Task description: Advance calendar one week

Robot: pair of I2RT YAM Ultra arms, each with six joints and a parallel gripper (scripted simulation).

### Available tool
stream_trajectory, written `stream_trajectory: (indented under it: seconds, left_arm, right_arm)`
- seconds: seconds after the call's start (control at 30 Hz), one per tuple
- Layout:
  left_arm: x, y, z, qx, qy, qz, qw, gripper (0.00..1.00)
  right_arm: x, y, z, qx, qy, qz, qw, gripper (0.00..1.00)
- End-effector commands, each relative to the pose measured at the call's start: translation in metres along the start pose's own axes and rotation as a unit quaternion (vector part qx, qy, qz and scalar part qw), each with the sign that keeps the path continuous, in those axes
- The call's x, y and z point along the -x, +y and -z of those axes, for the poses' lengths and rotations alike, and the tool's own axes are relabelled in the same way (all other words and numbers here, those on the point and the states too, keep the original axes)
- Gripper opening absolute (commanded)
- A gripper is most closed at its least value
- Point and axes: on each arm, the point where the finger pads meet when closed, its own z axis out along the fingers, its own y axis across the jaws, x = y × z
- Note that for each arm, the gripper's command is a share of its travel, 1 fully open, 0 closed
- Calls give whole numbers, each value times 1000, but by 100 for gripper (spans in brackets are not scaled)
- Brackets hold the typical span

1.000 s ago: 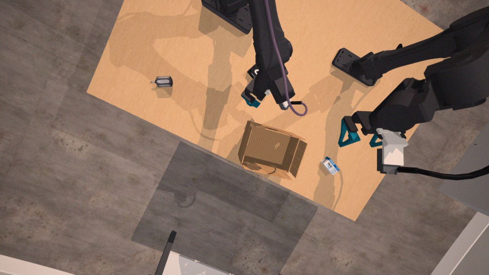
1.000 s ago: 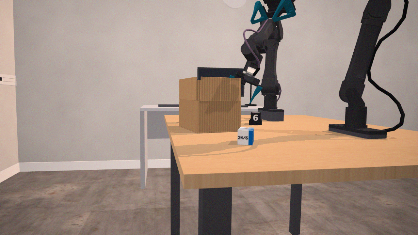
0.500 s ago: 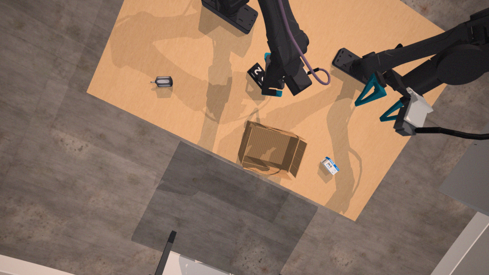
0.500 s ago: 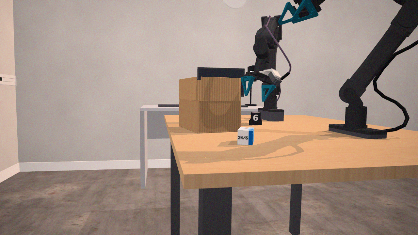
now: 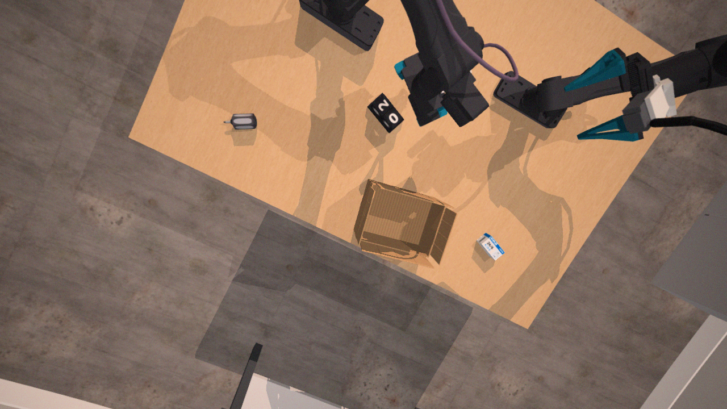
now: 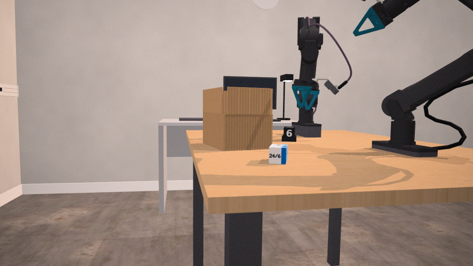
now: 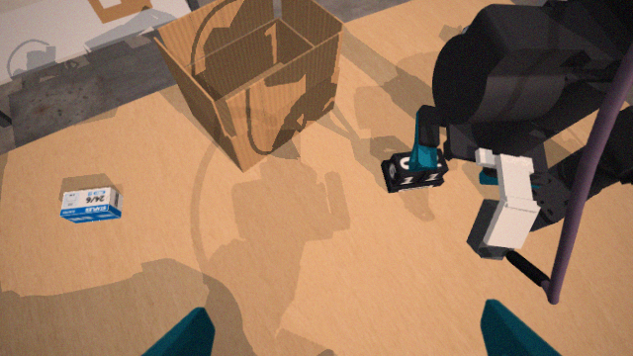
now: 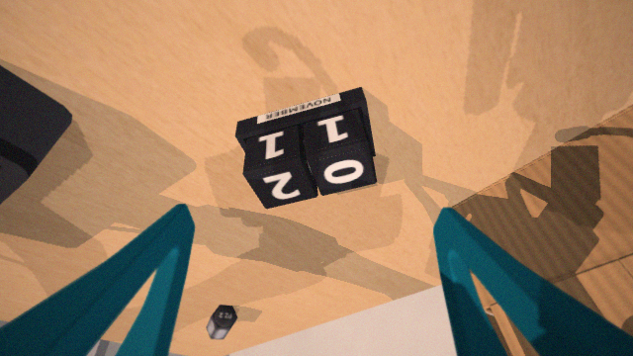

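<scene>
On the wooden table (image 5: 574, 203) (image 6: 330, 181) (image 7: 346, 277) (image 8: 198, 44), the right gripper (image 5: 420, 90) (image 6: 304, 108) (image 7: 445, 173) (image 8: 315, 216), wide open and empty, hovers near the NOVEMBER block calendar (image 5: 385, 112) (image 6: 289, 133) (image 7: 415, 173) (image 8: 309, 148), front showing 11; the left gripper (image 5: 571, 113) (image 6: 356, 33) (image 7: 339, 315), equally spread and empty, hangs well apart.

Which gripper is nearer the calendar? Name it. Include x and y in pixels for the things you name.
Right. The right gripper (image 5: 420, 90) (image 6: 304, 107) (image 7: 445, 173) (image 8: 315, 216) hangs open just above the calendar (image 5: 385, 112) (image 6: 289, 133) (image 7: 403, 180) (image 8: 309, 153); the left gripper (image 5: 572, 112) (image 6: 355, 34) (image 7: 339, 315) hangs open well off to one side.

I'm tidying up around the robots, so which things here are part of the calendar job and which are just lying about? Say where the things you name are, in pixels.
Job:
- black calendar tray (image 8: 242, 130)
- two number cubes

Lying about:
- cardboard box (image 5: 443, 233) (image 6: 248, 132) (image 7: 237, 143)
- staples box (image 5: 491, 246) (image 6: 277, 154) (image 7: 91, 204)
- screwdriver-like tool (image 5: 243, 121) (image 8: 222, 322)
</scene>
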Motion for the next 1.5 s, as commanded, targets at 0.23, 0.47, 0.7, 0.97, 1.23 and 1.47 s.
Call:
stream_trajectory:
  seconds: [0.23,0.47,0.7,0.97,1.23,1.47]
  left_arm:
    - [-81,-15,38,-207,-26,-144,967,100]
    - [-100,-14,43,-252,-42,-171,951,100]
    - [-103,-11,43,-261,-52,-170,949,100]
    - [-103,-11,43,-261,-52,-170,949,100]
    - [-103,-11,43,-261,-52,-170,949,100]
    - [-103,-11,43,-261,-52,-170,949,100]
  right_arm:
    - [25,13,16,34,-19,135,990,100]
    - [24,12,16,32,-19,132,991,100]
    - [24,12,16,32,-19,132,991,100]
    - [25,11,15,31,-23,113,993,77]
    - [7,7,-6,33,-20,-93,995,64]
    - [-5,6,-16,36,-17,-209,977,64]
